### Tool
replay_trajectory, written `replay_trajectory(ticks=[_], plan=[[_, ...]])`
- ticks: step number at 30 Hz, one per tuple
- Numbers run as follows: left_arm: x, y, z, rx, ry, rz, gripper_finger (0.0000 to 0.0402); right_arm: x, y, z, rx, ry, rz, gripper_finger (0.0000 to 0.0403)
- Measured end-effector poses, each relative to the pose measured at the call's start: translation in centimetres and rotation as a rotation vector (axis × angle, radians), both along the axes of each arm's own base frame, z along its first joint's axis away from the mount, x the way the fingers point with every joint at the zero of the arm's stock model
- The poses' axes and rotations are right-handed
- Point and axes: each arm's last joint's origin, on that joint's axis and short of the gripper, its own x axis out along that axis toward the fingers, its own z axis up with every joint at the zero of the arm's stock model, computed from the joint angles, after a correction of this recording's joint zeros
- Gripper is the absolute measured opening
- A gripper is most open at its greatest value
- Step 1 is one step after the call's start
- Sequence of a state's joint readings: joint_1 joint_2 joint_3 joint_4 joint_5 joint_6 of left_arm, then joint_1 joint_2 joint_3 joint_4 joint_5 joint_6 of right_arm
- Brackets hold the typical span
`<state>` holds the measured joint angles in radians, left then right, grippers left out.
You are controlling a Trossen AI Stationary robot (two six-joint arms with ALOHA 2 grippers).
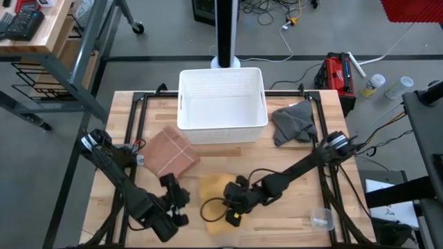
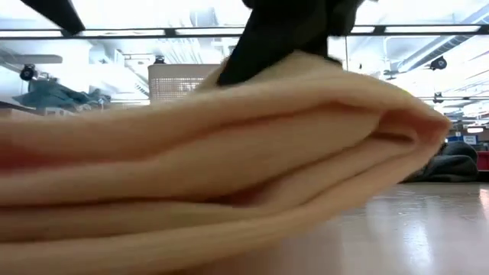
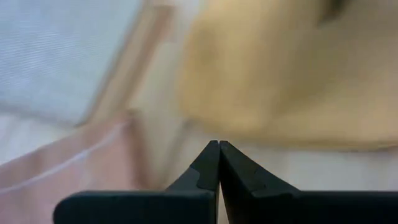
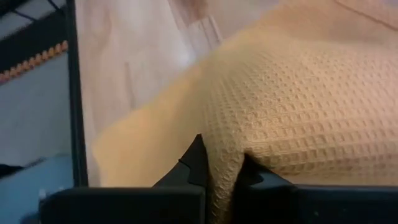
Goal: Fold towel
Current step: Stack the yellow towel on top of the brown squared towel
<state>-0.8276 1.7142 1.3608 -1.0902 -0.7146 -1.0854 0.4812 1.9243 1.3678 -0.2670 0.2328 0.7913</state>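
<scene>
A: Where was the towel point(image 1: 216, 197)?
B: Near the table's point(image 1: 297, 173) front edge, in the middle, folded into layers, close before the low camera.
A: And the right gripper point(image 1: 234, 211)?
B: On the towel's front part, its fingers point(image 4: 194, 163) pinching a fold of the waffle cloth.
A: The left gripper point(image 1: 181, 200)?
B: Just left of the towel, fingertips pressed together, holding nothing.
A: What else was there?
B: A pink cloth point(image 1: 170, 153) to the left, a white bin point(image 1: 221, 104) behind, a grey cloth point(image 1: 293, 122) beside it.
</scene>
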Motion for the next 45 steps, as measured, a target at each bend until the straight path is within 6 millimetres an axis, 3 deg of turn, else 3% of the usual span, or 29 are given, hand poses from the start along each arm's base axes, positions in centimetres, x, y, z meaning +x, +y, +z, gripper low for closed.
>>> replay_trajectory(ticks=[4,8,15,20,25,28,34,39,45], plan=[[-0.9,2.3,-1.2,0.079,0.073,0.125,0.0,-1.2,-0.1,0.1,-0.014,0.012,0.034,0.0009],[-0.5,4.9,-2.7,-0.039,0.174,0.201,0.0,-1.8,-1.3,0.2,-0.025,-0.002,0.042,0.0009],[-0.4,9.5,-4.7,-0.112,0.157,0.217,0.0,-1.6,-4.3,-0.6,0.068,-0.029,0.107,0.0009],[-2.1,13.3,-5.2,-0.173,0.14,0.255,0.0,-1.5,-7.4,-0.6,0.141,-0.07,0.124,0.0009],[-4.5,16.5,-5.5,-0.202,0.082,0.324,0.0,-1.4,-10.0,1.5,0.23,-0.165,0.138,0.0009],[-6.1,18.0,-6.7,-0.212,0.065,0.366,0.0,-1.7,-11.1,3.0,0.238,-0.205,0.151,0.0009],[-6.9,18.4,-10.2,-0.412,-0.095,0.325,0.0,-2.6,-13.0,6.7,0.221,-0.307,0.143,0.0009],[-6.5,17.8,-12.7,-0.614,-0.225,0.238,0.0,-2.8,-14.4,7.5,0.218,-0.321,0.111,0.0009],[-5.2,16.9,-14.3,-0.753,-0.157,0.226,0.0,-2.4,-14.8,7.7,0.226,-0.335,0.125,0.0009]])
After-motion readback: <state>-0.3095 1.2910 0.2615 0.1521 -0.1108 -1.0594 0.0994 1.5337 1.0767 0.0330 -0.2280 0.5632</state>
